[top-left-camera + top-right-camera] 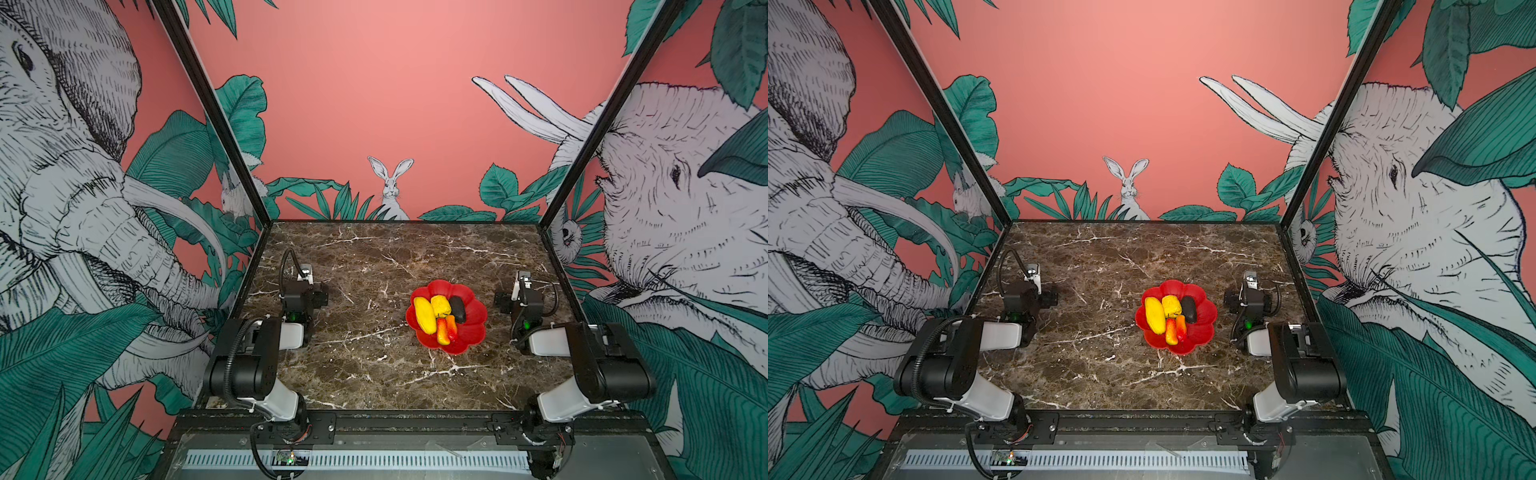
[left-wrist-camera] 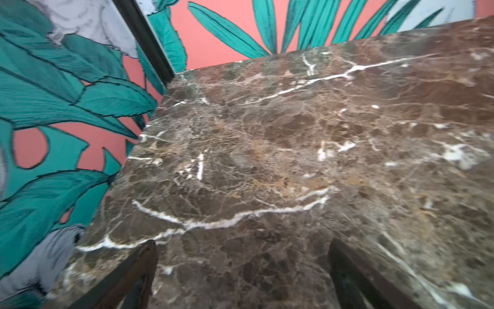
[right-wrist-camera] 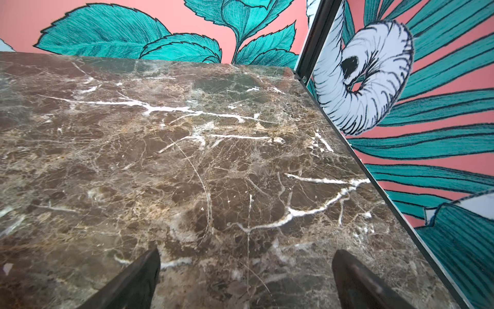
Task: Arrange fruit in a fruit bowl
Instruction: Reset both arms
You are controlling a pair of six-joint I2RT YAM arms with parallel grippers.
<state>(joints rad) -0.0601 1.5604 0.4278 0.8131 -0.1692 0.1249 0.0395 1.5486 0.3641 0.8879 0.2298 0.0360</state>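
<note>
marble tabletop (image 1: 374,257); left gripper (image 2: 242,244), right gripper (image 3: 246,253) spread wide, empty

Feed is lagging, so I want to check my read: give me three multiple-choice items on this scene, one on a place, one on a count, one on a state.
1. The black oval lies: A) in the bowl B) outside it C) under it.
2. Pieces of fruit in the bowl: A) three B) four C) five.
3. The right gripper is: A) open and empty B) shut on a stick C) shut and empty.
Answers: 1 A, it rests inside the bowl in both top views; 2 C, two yellow, one black, two red-orange; 3 A, the right wrist view shows its fingers apart with nothing between them.
</note>
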